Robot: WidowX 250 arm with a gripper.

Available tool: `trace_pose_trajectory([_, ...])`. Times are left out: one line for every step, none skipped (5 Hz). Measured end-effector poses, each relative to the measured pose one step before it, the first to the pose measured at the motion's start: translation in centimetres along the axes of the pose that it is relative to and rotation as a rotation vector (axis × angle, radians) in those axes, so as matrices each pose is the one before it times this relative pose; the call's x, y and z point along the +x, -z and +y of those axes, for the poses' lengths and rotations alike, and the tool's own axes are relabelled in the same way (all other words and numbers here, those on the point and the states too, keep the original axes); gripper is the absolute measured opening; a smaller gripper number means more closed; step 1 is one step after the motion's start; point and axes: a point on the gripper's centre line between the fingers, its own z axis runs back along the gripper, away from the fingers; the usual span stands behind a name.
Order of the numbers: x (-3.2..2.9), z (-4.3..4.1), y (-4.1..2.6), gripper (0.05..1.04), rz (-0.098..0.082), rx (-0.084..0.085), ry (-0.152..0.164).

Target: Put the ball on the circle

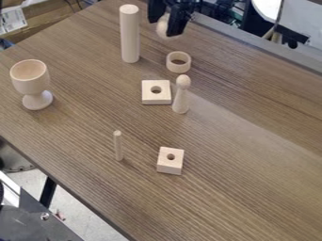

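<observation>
Gripping the ball [163,29] in its jaws, the gripper [166,22] hangs beyond the ring [179,69]. Near that ring on the bench [252,164] are the cylinder [130,35], holed square [149,97] and figure [181,101]; well apart, the rod [118,147], holed block [168,166] and upright cup [31,84].

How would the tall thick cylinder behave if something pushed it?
The cylinder would probably tip if pushed near its top, being tall and narrow on a small flat base. It looks like bare wood, so likely stiff. Once down, its round side would probably let it roll.
</observation>
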Motion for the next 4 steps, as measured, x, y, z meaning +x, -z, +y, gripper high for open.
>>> trace_pose_trajectory([0.077, -0.11, 0.388, 0.728, 0.0075, -0.0051, 0.0023])
trace_pose_trajectory([0.053, -0.234, 0.41, 0.728, 0.0121, -0.0053, 0.0027])
trace_pose_trajectory([0.235, -0.517, 1.253, 0.728, 0.0257, -0.0147, 0.0199])
trace_pose_trajectory([0.124, -0.196, 0.164, 0.728, 0.0018, -0.0021, 0.0048])
